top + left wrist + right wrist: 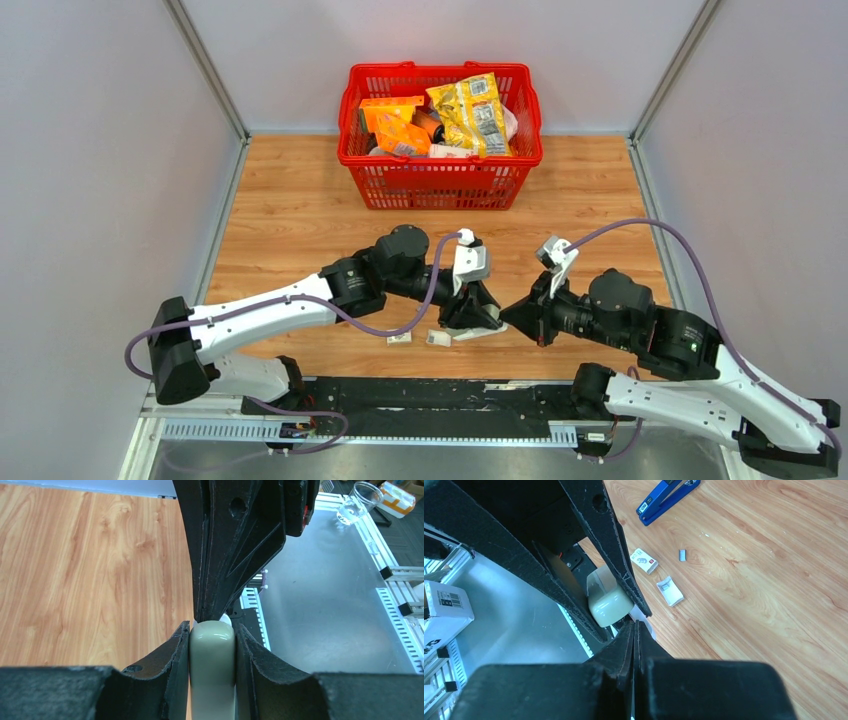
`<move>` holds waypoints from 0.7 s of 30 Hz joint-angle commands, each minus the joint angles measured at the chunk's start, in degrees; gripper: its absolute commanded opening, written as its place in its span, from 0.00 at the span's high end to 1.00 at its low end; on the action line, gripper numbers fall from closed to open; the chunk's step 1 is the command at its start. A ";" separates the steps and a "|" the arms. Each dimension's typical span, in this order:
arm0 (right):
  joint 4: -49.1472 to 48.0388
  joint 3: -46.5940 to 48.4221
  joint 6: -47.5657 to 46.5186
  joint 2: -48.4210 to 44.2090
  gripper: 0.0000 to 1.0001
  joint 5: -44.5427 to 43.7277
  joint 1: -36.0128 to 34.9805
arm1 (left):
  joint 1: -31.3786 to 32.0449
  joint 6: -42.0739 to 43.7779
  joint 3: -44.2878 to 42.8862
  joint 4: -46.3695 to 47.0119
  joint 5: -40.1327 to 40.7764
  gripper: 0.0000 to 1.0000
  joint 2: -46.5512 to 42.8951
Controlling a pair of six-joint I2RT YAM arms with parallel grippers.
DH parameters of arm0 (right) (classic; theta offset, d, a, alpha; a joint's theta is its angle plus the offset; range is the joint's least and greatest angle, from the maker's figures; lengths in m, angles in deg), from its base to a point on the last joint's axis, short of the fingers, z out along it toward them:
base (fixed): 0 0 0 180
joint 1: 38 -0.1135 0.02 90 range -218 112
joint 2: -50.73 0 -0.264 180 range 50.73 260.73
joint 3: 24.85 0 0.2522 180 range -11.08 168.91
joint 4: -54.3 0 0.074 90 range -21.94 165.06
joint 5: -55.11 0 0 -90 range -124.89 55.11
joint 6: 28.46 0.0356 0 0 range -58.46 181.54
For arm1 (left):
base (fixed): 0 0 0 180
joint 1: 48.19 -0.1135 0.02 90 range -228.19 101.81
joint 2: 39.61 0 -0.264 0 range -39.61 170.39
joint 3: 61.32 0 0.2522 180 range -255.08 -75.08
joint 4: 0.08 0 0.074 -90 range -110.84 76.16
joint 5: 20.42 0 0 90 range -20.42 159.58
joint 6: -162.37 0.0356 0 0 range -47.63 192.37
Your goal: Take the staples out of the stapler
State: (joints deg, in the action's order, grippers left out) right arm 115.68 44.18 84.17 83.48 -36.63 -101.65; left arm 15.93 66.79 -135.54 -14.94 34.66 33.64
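The blue stapler lies on the wood floor at the top of the right wrist view; in the top view the left arm hides it. A tiny dark grey staple strip lies on the wood near it. My left gripper is shut on a pale cream rounded object, which also shows in the right wrist view. My right gripper is shut, its tips touching the end of that object. Both grippers are well apart from the stapler.
Two small white boxes lie on the wood between the grippers and the stapler. A red basket full of snack packs stands at the back. A metal rail runs along the near edge.
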 commanded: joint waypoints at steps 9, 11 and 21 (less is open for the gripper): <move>-3.49 -5.16 0.48 -0.14 1.00 3.76 -0.15 | -0.84 1.37 -1.76 7.78 0.29 1.00 -3.90; -3.93 -6.22 0.83 -0.14 1.00 4.02 -0.15 | -0.84 1.28 -1.58 8.22 0.72 1.00 -4.52; -6.74 -12.11 2.77 0.21 1.00 5.34 -0.15 | -0.84 0.75 -2.55 10.42 2.57 1.00 -7.51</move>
State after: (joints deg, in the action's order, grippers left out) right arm 106.87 36.14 85.29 82.65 -35.38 -101.54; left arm 15.12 66.77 -134.67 -20.65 37.13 31.09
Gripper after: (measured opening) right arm 0.004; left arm 0.390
